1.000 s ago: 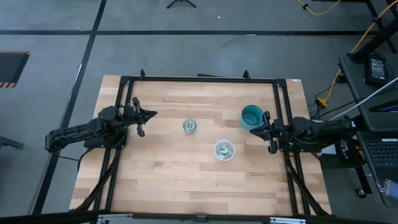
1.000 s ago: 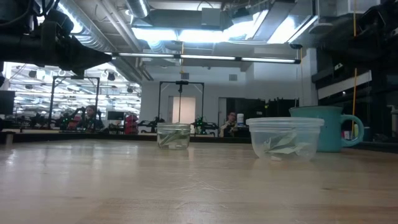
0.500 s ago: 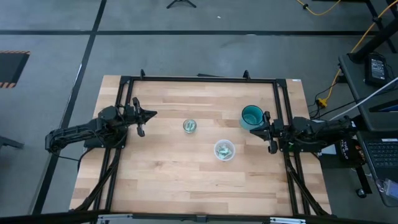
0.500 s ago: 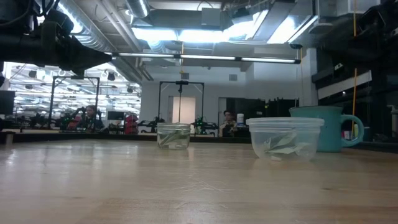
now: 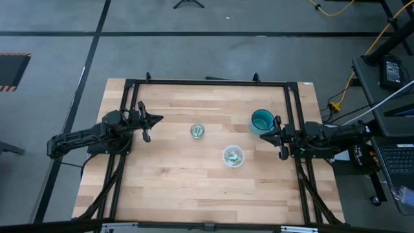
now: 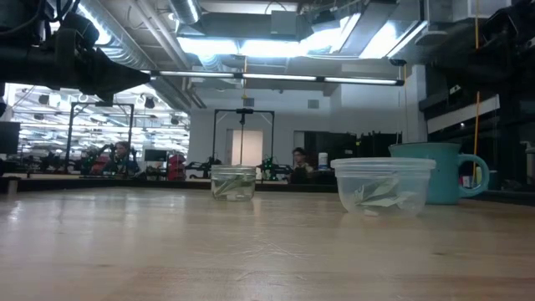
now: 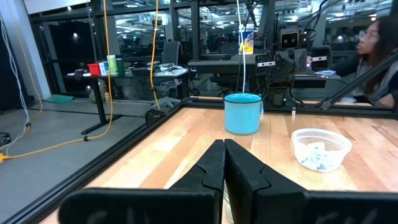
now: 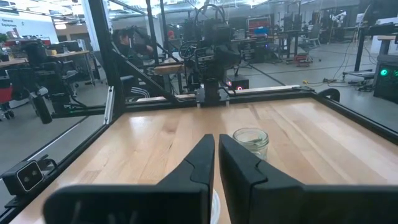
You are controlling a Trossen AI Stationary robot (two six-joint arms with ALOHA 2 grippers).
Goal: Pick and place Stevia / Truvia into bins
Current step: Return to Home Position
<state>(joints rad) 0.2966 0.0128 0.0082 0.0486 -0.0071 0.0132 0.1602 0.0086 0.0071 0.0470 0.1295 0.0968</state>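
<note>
One wooden surface (image 5: 194, 184) fills the middle of the high view, boxed in by a black frame, with two dark arms on it, one at each side.

The right gripper (image 5: 268, 134) hangs just beside the teal mug (image 5: 261, 121), a little toward the front edge from it. In its wrist view its two fingers (image 8: 198, 163) stand all but together with only a sliver between them and nothing held.

The left gripper (image 5: 158, 119) sits well apart from the mug, at the far side of the surface, pointing toward it. Its fingers (image 7: 211, 168) are pressed closed, and it too is empty.

There is one mug, the tallest vessel here, standing upright with its handle showing in the low view.

Next in size is one plastic cup (image 6: 383, 165), wide and translucent. It stands near the mug, toward the front edge and a little toward the left arm. Light green and white Stevia packets (image 5: 234, 156) lie crumpled in its bottom, too bunched to count.

One small glass jar (image 6: 233, 172) stands farther from the mug than the cup does, between the mug and the left gripper. More green packets sit inside it, and their number cannot be made out either.

No packet lies loose around the mug, so every one in sight is inside one of the two clear containers.
</note>
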